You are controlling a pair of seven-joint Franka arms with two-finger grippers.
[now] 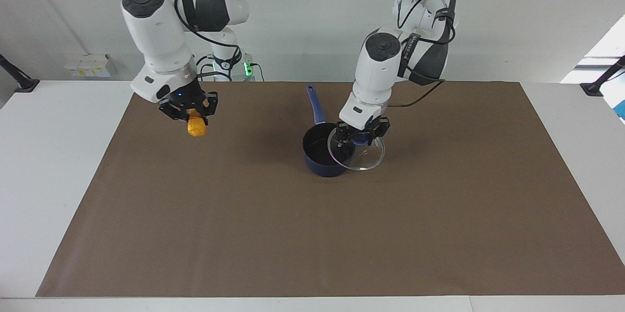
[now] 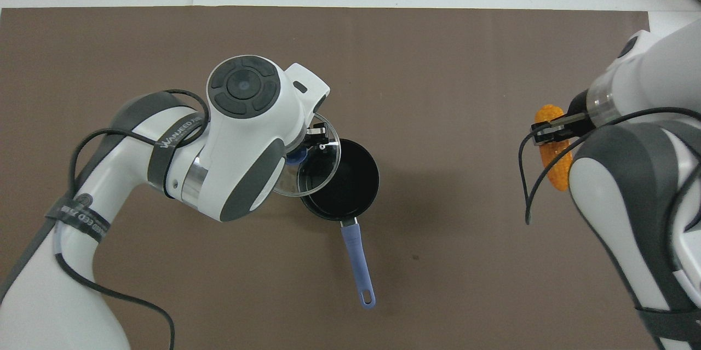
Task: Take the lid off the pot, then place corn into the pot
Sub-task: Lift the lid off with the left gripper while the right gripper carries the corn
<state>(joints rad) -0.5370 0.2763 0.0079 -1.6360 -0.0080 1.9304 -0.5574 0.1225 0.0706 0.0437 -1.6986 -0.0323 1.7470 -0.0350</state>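
The dark blue pot stands uncovered mid-table, its black inside showing and its long blue handle pointing toward the robots. My left gripper is shut on the blue knob of the glass lid, which hangs lifted and overlaps the pot's rim on the left arm's side. My right gripper is shut on the yellow-orange corn, held in the air over the mat toward the right arm's end.
A brown mat covers most of the white table. Small white boxes stand near the wall at the right arm's end.
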